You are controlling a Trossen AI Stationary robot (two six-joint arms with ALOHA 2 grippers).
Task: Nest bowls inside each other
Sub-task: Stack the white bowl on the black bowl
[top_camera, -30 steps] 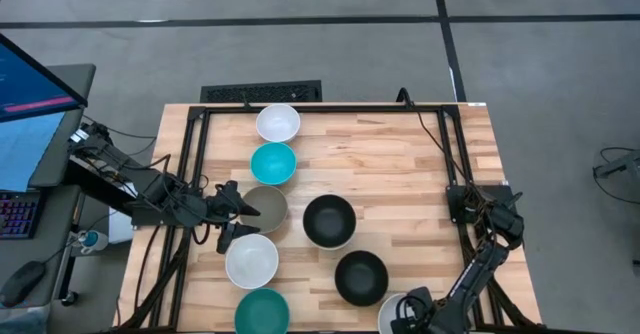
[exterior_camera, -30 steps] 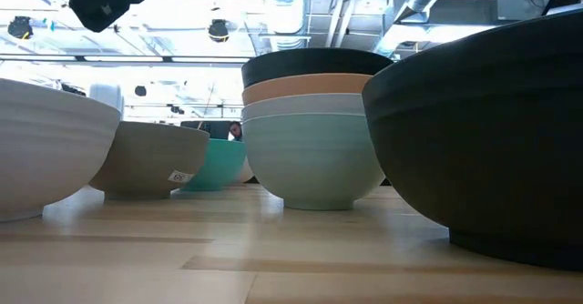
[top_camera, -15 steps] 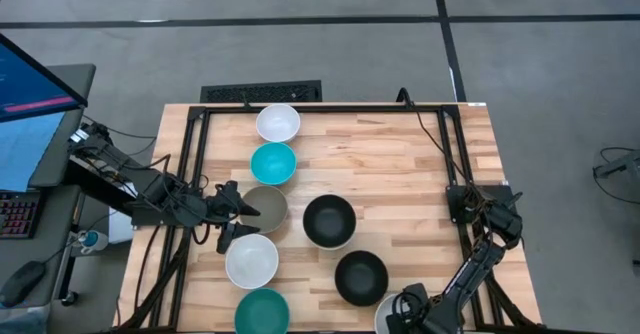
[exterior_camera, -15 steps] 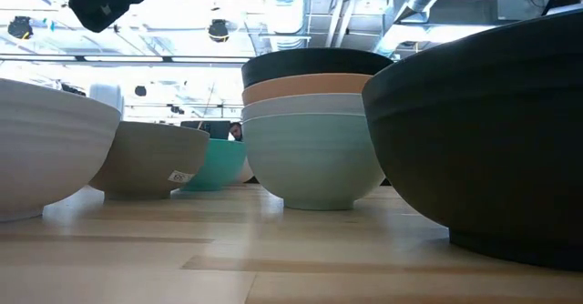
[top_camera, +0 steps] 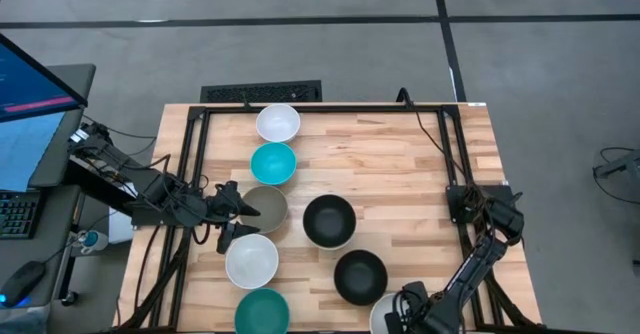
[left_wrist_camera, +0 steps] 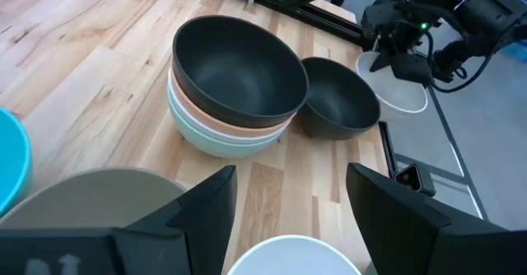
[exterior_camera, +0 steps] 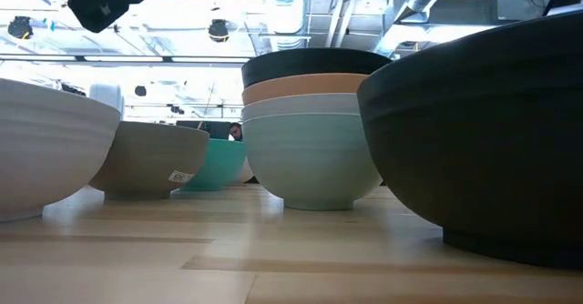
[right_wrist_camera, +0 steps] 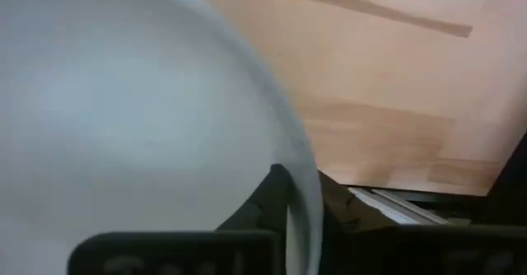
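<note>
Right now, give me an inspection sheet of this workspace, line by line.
Surface: pale wooden table, on a black frame.
Job's things: stack of nested bowls, black on top; single black bowl; white, turquoise, grey-taupe, white and dark teal bowls in a column.
Clutter: nothing seen.
Grippers: left gripper open beside the grey-taupe bowl; right gripper shut on a white bowl's rim at the table's near edge.
Cables: wiring along both arms.
Surroundings: monitor, keyboard, grey floor.
</note>
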